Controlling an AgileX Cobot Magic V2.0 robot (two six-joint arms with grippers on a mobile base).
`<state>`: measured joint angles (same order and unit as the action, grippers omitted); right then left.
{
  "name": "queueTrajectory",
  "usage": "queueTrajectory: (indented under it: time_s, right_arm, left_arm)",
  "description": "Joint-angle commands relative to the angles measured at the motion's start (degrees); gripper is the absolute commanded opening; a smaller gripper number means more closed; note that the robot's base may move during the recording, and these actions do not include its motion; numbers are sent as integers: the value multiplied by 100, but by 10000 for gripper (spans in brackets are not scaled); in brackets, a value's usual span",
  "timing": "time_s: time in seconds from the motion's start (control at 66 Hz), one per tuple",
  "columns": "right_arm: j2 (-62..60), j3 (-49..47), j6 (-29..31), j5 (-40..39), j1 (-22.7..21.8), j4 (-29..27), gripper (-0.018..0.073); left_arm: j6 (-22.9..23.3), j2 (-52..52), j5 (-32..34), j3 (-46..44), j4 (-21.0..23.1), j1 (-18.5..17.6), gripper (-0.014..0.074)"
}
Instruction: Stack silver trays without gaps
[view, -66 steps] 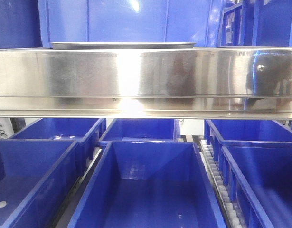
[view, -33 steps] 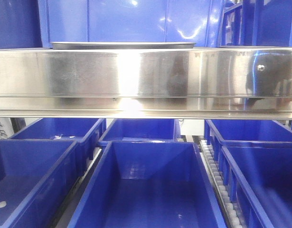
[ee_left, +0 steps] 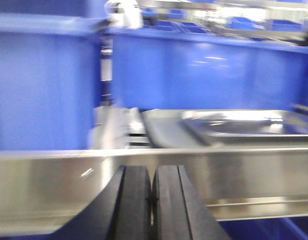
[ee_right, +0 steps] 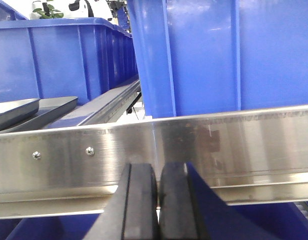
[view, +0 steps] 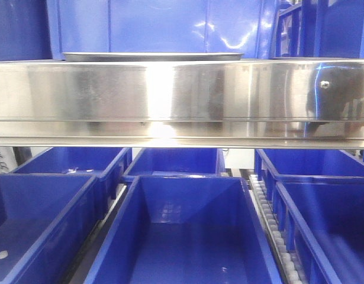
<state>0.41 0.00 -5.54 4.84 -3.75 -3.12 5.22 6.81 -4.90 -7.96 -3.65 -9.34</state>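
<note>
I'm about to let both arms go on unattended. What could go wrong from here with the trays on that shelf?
1. Both the left gripper and right gripper sit shut, low in front of the shelf rail; rising toward the silver trays could clip the rail.
2. The left wrist view is motion-blurred, so tray edges are hard to judge.
3. From the front, only a tray rim shows above the rail, so gaps between trays could go unnoticed.

A broad polished steel shelf rail (view: 182, 100) spans the front view, with a screw (view: 325, 84) near its right end. Blue plastic bins (view: 182, 231) sit below it; a roller track (view: 275, 228) runs between two bins.
</note>
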Motion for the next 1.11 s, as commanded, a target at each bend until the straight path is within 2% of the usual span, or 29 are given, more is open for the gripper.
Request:
queueTrajectory:
  time_s: [0.0, 0.121, 0.258, 0.318, 0.5, 0.652, 1.091]
  right_arm:
    - [-41, 0, 54, -139, -20, -6, -21]
    - [-41, 0, 54, -139, -20, -6, -21]
    - [-41, 0, 54, -139, -20, -6, -21]
    - [-41, 0, 54, -139, -20, -6, -21]
    - [-41, 0, 54, -139, -20, -6, -21]
    - [-41, 0, 54, -139, -20, -6, -21]
    - [-41, 0, 54, -139, -20, -6, -21]
  left_arm:
    - [-65, -285, 201, 280, 239, 338, 3]
    - [-65, -647, 214, 619, 249, 673, 3]
    - [-65, -681, 276, 796, 249, 807, 3]
    - [-65, -681, 457, 796, 149, 805, 3]
    - [-77, -681, 360, 796, 32, 793, 3]
    - [-676, -681, 548, 796, 222, 793, 2]
    - [-676, -681, 597, 796, 236, 793, 2]
